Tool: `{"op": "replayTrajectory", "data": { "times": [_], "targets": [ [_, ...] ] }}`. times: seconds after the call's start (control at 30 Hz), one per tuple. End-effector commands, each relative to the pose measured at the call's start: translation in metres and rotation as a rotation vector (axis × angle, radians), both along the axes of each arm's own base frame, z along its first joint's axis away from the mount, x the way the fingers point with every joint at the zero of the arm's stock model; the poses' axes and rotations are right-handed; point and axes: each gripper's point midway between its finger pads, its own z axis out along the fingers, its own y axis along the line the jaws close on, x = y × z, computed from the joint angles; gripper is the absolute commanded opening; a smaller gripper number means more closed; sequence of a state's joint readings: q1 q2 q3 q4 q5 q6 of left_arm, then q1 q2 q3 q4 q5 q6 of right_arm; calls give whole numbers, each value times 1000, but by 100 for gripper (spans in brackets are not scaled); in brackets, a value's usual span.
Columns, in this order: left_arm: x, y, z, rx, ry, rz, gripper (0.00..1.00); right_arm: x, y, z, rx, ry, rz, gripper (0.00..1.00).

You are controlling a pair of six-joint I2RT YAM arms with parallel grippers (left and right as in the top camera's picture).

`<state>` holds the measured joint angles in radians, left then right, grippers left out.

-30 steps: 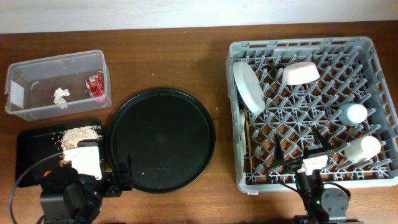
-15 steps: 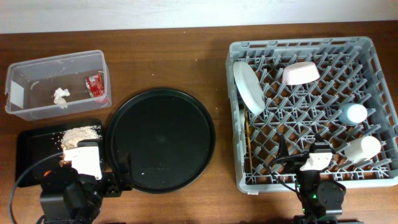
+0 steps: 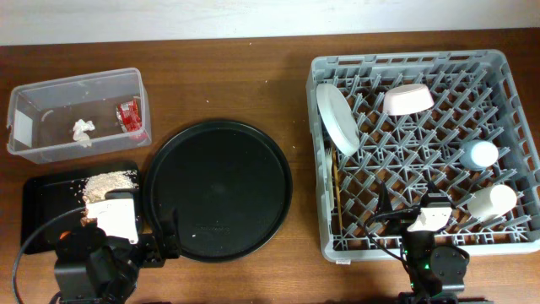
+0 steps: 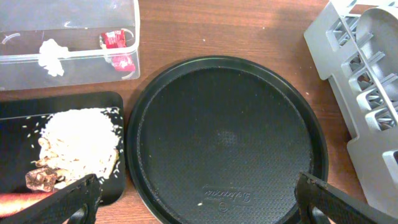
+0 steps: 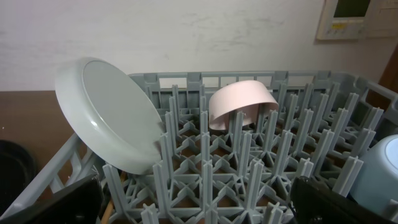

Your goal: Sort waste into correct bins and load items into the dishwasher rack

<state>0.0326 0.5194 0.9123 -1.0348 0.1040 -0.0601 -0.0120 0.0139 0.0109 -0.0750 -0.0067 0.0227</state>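
The grey dishwasher rack (image 3: 506, 76) holds the pale grey plate (image 3: 337, 118), pink bowl (image 3: 408, 99), blue cup (image 3: 481, 154), cream cup (image 3: 492, 201), white fork (image 3: 327, 156) and chopsticks (image 3: 337, 198). The clear tub (image 3: 51, 101) holds the white tissue (image 3: 82, 130) and red wrapper (image 3: 128, 116). The black rectangular tray (image 3: 42, 198) holds the beige food scraps (image 3: 110, 181), a brown bit (image 4: 40, 180) and the carrot (image 4: 18, 200). My left gripper (image 4: 199, 205) is open and empty over the near rim of the round tray. My right gripper (image 5: 199, 205) is open and empty over the rack's front pegs.
The large round black tray (image 3: 219, 190) lies between the bins and the rack, with a tiny white speck (image 3: 197, 236) on it. The plate (image 5: 112, 118) leans on edge and the bowl (image 5: 242, 102) lies tipped on the pegs ahead of my right gripper. A wall runs behind the table.
My right gripper has shifted a little to the right and back toward the rack's front edge. The left arm and all objects have not moved.
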Motion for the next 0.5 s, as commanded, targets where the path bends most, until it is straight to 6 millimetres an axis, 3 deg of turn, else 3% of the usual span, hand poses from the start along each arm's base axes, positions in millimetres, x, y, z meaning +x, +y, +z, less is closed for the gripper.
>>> {"op": "replayTrajectory", "data": {
  "times": [0.0,0.2,0.47],
  "targets": [
    [0,1,0,6,-3,4,99,0,-2,-2,3,3,-15,99],
    [-3,9,-5,35,-11,40,99,0,-2,-2,3,3,-15,99],
    [15,9,-62,52,-224,41,99,0,-2,-2,3,3,-15,99]
  ]
}}
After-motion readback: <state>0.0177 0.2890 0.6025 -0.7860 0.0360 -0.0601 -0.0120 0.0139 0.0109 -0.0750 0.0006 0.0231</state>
